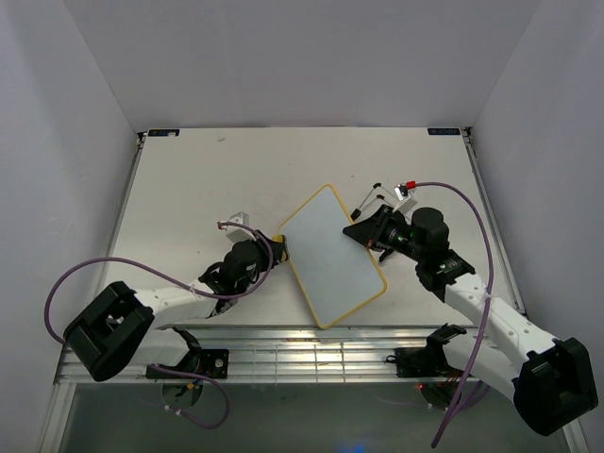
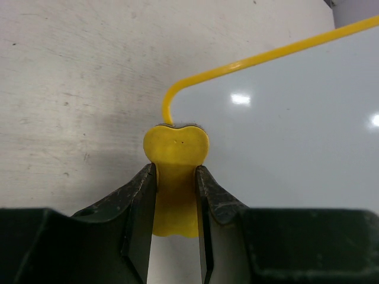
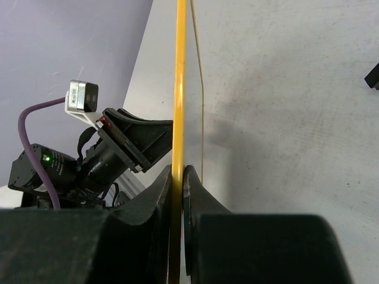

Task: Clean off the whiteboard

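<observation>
The left gripper [image 2: 176,171] is clamped narrow on the eraser [image 2: 176,145], a yellow block whose rounded head pokes out past the fingertips; that head touches the rounded corner of the whiteboard [image 2: 284,136], just where the thin yellow frame bends. The board spreads away to the gripper's right and ahead, held up over the counter [image 1: 208,179] between the two arms, with its long axis running from the far side towards the near right. The right gripper [image 3: 177,171] pinches the opposite long edge, jaws tight on the frame; so the left arm is the one placed to wipe, sweeping rightward across the face. No writing shows on the visible white surface.
</observation>
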Controlling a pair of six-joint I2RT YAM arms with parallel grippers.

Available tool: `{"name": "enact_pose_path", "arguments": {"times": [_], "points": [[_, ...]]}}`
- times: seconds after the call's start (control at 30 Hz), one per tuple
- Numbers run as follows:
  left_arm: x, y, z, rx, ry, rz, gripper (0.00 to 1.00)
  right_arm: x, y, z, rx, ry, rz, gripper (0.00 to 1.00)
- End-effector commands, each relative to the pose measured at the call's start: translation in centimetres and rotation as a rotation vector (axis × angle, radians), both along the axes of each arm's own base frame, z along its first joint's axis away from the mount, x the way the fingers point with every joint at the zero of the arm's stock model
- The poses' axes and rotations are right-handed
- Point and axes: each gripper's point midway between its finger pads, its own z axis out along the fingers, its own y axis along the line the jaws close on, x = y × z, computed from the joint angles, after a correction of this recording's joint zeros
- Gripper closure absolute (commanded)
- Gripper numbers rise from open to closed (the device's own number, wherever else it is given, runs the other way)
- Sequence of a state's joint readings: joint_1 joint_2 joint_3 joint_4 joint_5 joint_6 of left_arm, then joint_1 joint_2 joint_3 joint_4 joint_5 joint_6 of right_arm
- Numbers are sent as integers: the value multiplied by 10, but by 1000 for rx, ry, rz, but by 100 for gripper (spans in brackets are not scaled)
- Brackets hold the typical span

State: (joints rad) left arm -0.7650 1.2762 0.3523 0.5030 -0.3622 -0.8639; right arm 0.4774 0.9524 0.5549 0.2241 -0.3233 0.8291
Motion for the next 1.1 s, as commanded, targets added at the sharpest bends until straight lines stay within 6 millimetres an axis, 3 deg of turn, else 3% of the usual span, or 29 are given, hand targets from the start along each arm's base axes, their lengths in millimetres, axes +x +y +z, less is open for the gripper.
{"name": "enact_pose_path", "arguments": {"times": [0.0,0.23,0.37,0.43,0.47,0.67,0.87,1.0,1.07], "points": [[-1,19,-20,92,69,57,100,-15,12,88,179,-167,93,92],[0,30,-12,111,73,94,100,2,1,68,86,-174,-13,92],[-1,39,-9,148,96,124,100,7,-4,68,40,-215,-36,92],[2,41,2,145,101,149,100,7,-5,72,26,-248,-32,92],[-3,46,-3,178,136,156,100,7,-5,76,23,-260,-31,92],[-7,53,6,241,181,162,100,13,-6,88,-54,-340,-17,92],[-15,55,-3,294,247,136,100,22,-9,100,-159,-406,3,92],[-19,58,-12,343,290,131,99,32,-19,122,-218,-452,-17,92],[-19,59,-17,374,309,130,97,35,-27,119,-263,-439,-26,92]]}}
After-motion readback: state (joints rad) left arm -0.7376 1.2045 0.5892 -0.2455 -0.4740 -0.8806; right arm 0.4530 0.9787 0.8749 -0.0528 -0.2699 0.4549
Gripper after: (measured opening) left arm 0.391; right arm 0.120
